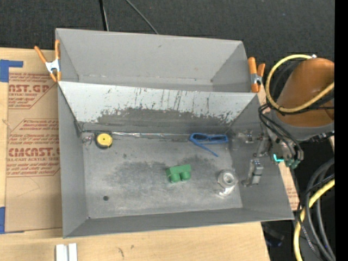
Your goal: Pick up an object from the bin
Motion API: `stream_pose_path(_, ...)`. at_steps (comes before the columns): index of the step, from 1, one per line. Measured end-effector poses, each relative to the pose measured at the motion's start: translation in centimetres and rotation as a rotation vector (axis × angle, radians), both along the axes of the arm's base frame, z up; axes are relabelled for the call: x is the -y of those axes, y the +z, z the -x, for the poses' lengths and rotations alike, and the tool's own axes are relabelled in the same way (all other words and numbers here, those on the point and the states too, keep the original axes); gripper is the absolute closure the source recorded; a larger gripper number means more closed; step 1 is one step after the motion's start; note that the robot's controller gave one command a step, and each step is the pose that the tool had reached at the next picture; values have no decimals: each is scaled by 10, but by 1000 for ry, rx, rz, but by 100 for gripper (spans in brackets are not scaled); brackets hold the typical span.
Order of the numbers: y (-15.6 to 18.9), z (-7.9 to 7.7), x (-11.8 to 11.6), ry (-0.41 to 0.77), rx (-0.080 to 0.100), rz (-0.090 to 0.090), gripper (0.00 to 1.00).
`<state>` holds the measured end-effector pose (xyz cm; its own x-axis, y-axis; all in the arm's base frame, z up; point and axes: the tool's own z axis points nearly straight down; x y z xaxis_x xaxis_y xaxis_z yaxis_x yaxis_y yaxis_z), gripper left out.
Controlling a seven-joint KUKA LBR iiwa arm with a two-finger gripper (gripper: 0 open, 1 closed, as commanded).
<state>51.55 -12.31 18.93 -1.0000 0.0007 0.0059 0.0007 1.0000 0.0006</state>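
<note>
Barely begun: gripper low at the right wall of the bin, just beside a small silver round piece, no telling whether open or closed, nothing seen in its hold. Green block mid-floor, blue clip behind, yellow disc far left, all untouched; grasping and lifting left to do.

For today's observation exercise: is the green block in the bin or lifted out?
In the bin: the green block lies on its floor near the middle, apart from the tool by the right wall.
</note>
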Motion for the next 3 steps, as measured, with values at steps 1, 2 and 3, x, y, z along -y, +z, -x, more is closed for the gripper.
stream_pose_path(1,-122,-9,8,396,3,-3,0)
stream_pose_path(2,-120,-10,8,396,6,-1,100)
stream_pose_path(3,57,-2,9,421,15,4,100)
